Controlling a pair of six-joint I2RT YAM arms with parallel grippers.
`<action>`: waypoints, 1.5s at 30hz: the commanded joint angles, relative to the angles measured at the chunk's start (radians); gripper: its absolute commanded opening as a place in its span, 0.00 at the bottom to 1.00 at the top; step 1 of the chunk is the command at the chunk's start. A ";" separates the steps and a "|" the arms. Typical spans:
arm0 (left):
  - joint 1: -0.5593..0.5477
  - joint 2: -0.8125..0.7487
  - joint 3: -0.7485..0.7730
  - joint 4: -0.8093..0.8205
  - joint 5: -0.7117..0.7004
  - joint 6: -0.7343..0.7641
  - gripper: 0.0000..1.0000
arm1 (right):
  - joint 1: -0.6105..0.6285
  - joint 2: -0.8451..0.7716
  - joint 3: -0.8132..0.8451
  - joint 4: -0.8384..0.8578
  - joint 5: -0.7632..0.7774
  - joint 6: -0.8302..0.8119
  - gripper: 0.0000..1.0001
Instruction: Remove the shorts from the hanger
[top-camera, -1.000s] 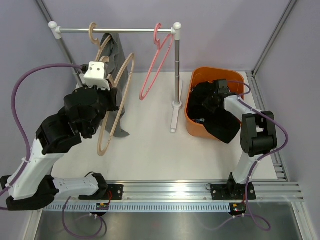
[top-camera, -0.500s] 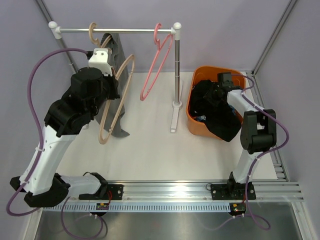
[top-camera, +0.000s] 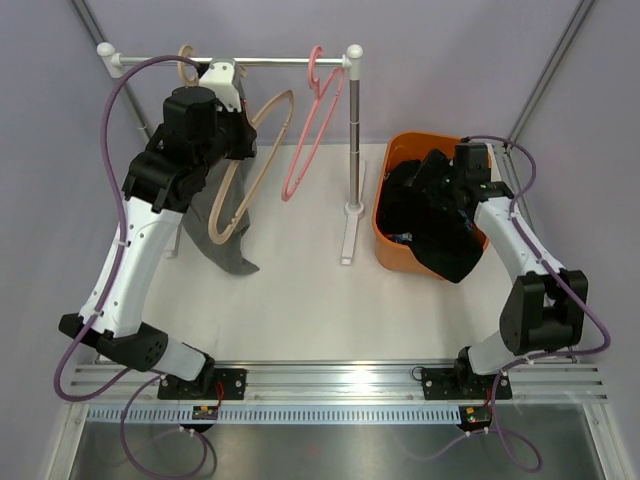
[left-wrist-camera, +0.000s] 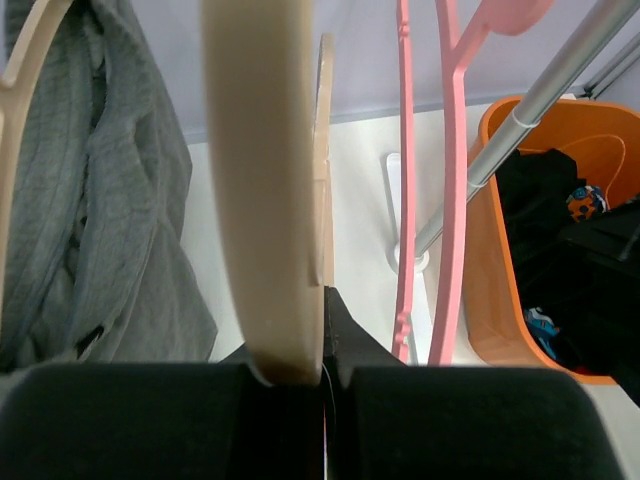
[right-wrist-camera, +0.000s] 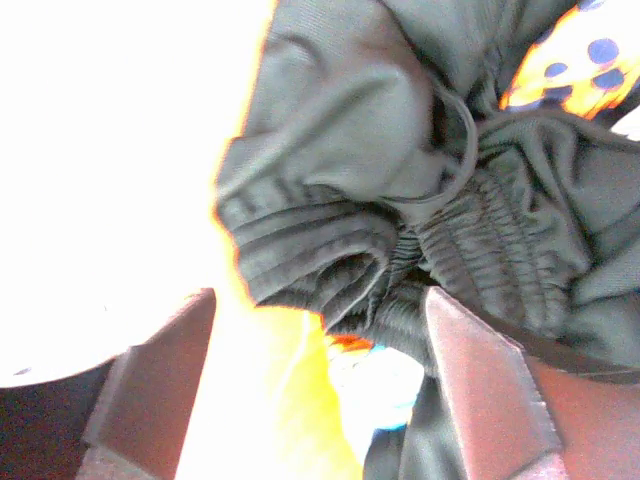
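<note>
The left fingers (left-wrist-camera: 120, 420) clench the beige hanger (left-wrist-camera: 265, 180) at 11 o'clock, grey shorts (left-wrist-camera: 100, 200) draped beside it; a hard tug could unhook it from the rail (top-camera: 270, 62). The right fingers (right-wrist-camera: 480, 390) hang released over black shorts (right-wrist-camera: 400, 150) in the orange bin (top-camera: 380, 215) at 3 o'clock.

Plain lilac-grey walls (top-camera: 460, 50) enclose a white table (top-camera: 300, 310); slanted metal struts (top-camera: 545, 68) stand in the back corners; light is even.
</note>
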 joint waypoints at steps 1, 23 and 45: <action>0.015 0.026 0.064 0.111 0.083 0.033 0.00 | -0.008 -0.135 -0.005 -0.002 0.011 -0.062 0.99; 0.031 0.329 0.308 0.192 0.051 0.056 0.00 | -0.007 -0.468 -0.079 -0.067 -0.006 -0.082 0.99; 0.045 0.362 0.193 0.309 0.081 0.054 0.09 | -0.005 -0.543 -0.120 -0.094 -0.022 -0.094 0.99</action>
